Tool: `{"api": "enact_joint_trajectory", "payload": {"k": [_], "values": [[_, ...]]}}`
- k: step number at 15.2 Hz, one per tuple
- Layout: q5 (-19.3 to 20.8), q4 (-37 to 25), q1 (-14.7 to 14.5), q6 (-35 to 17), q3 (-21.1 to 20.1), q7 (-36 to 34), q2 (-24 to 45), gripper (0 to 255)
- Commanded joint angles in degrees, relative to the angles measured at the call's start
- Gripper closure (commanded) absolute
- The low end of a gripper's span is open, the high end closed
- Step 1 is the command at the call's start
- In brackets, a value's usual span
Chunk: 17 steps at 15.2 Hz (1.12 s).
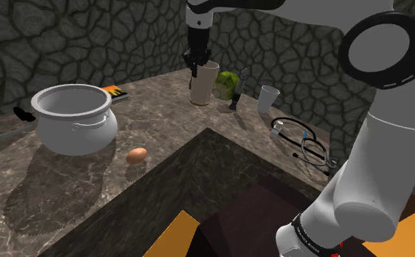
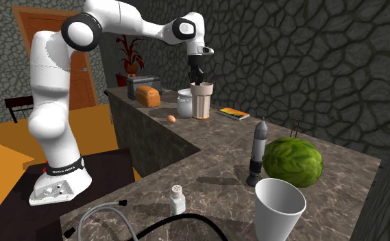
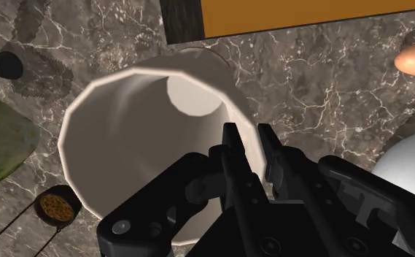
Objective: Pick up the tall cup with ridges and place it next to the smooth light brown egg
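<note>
The tall ridged cup (image 1: 204, 85), cream-coloured, stands upright near the counter's back edge beside a green cabbage (image 1: 228, 85). My gripper (image 1: 196, 70) comes down from above and is shut on the cup's rim, one finger inside and one outside the wall. In the wrist view the fingers (image 3: 236, 150) pinch the wall of the cup (image 3: 125, 124). I cannot tell whether its base touches the counter. The light brown egg (image 1: 136, 155) lies on the counter in front of the big pot (image 1: 74, 117), well away from the cup. The second exterior view also shows the cup (image 2: 201, 101), the gripper (image 2: 198, 79) and the egg (image 2: 171, 118).
A dark slim bottle (image 1: 238, 87), a small white cup (image 1: 268, 98) and a black cable (image 1: 300, 142) lie toward the shoulder view's right. A book (image 1: 117, 93) lies behind the pot. The L-shaped counter's inner edge (image 1: 198, 135) drops off near the egg.
</note>
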State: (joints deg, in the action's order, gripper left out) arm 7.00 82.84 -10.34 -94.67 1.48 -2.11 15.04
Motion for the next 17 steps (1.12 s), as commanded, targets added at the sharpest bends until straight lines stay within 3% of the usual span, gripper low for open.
{"api": "enact_joint_trajectory", "payload": {"k": [1,8,17], "values": [[0.1,-1.9,-1.2,0.1,-0.7,-2.0,2.0,255],[0.5,-15.5,-6.6,3.4,-3.0,-9.1,13.3,255],[0.5,-7.7,-6.4,-3.8,-3.0,-9.9,12.7,255]]}}
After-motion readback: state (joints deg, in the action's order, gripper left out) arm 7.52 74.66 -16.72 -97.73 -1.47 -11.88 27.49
